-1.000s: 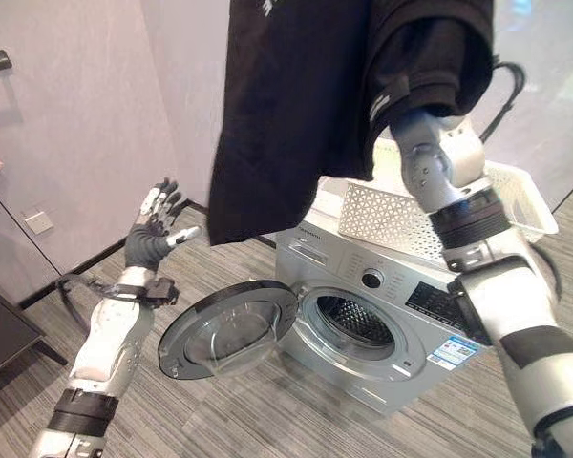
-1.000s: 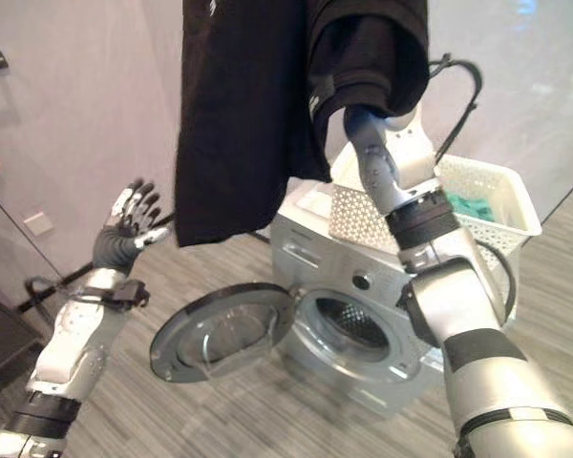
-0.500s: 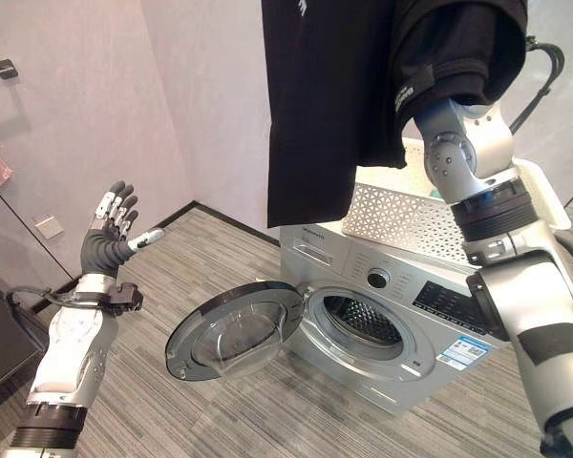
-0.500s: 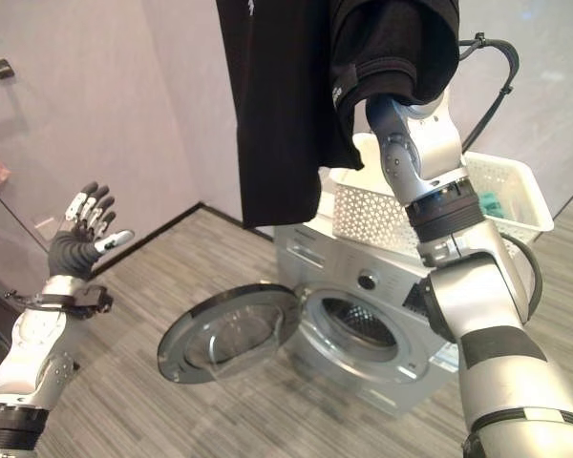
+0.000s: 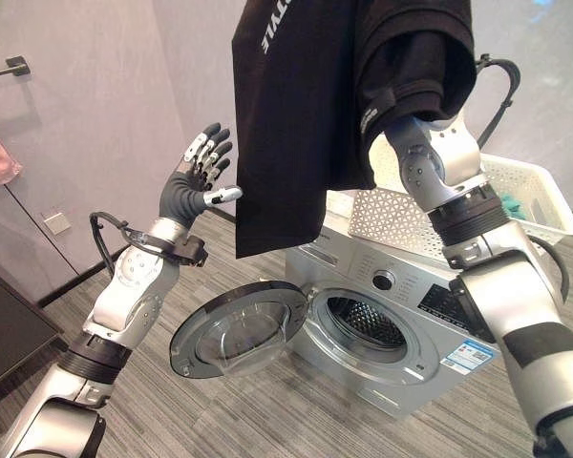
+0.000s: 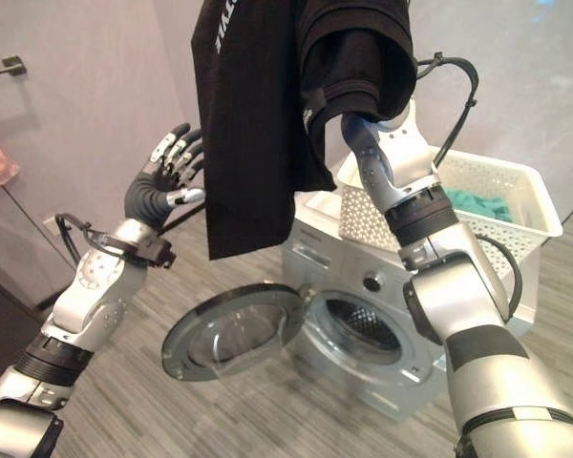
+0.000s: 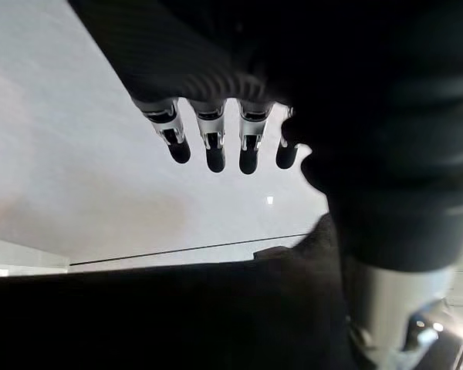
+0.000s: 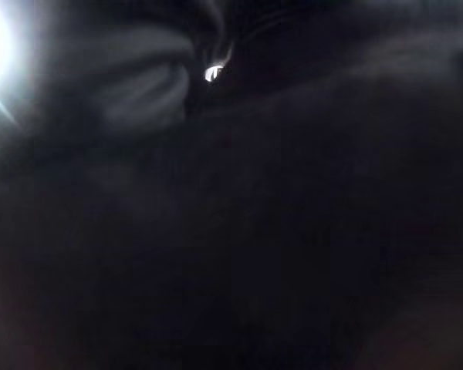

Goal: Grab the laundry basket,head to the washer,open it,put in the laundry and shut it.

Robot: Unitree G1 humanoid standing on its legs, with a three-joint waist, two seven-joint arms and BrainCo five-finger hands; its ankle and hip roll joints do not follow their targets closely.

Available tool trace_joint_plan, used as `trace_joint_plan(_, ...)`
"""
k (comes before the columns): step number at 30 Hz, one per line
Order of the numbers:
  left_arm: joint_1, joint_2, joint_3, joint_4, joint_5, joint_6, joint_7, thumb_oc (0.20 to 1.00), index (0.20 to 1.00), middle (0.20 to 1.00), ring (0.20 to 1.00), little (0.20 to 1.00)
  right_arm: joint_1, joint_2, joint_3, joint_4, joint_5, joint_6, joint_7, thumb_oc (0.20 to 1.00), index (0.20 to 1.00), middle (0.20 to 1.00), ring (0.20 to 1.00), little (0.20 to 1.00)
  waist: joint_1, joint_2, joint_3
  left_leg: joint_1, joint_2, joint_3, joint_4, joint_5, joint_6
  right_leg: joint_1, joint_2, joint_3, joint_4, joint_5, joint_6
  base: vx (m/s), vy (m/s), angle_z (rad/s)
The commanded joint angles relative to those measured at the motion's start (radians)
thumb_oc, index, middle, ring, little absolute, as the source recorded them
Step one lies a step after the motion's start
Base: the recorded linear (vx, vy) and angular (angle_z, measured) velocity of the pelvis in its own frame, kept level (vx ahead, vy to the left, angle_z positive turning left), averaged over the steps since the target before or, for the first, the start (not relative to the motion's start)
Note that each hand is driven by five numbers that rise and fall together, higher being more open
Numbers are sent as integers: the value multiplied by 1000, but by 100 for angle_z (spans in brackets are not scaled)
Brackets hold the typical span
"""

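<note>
Grey floor, washer door open, black shirt overhead

Left arm: silver-grey shells are alternating with dark ribbed bands at forearm and elbow. Left hand: a dark ribbed cover is wrapping its back and wrist, silver fingers are ending in dark tips. Right arm: matching silver-grey segments are carrying black bands and a dark ribbed collar.
</note>
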Motion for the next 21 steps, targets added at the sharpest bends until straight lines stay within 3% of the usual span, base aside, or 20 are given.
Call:
trace_joint_plan(1, -109, 53, -48, -21, -44, -39, 2, 1000, 1000, 1000, 1000, 1000, -105, -17, -2, 23, -3, -33, -8, 200, 200, 200, 200, 200, 21, -25, -29, -38, -41, -120, 25, -39, -3, 75, -55, 16, 44, -96, 108, 0, 18, 3)
trace_joint_plan(12, -242, -45, -185, -2, -168, -34, 3, 1000, 1000, 1000, 1000, 1000, -89, 72, 59, 63, 4, 4, 14, 200, 200, 200, 200, 200, 6, -10, -17, -49, -46, -116, 24, -31, -2, 60, -62, 19, 44, -89, 109, 0, 3, 1)
trace_joint_plan(21, -287, -103, -188, 0, -182, -38, 50, 1000, 1000, 1000, 1000, 1000, 6, 114, 82, -47, -43, 29, 27, 200, 200, 200, 200, 200, -9, 1, -11, -47, -46, -120, 13, -24, -3, 60, -64, 13, 40, -90, 105, 0, 0, 0)
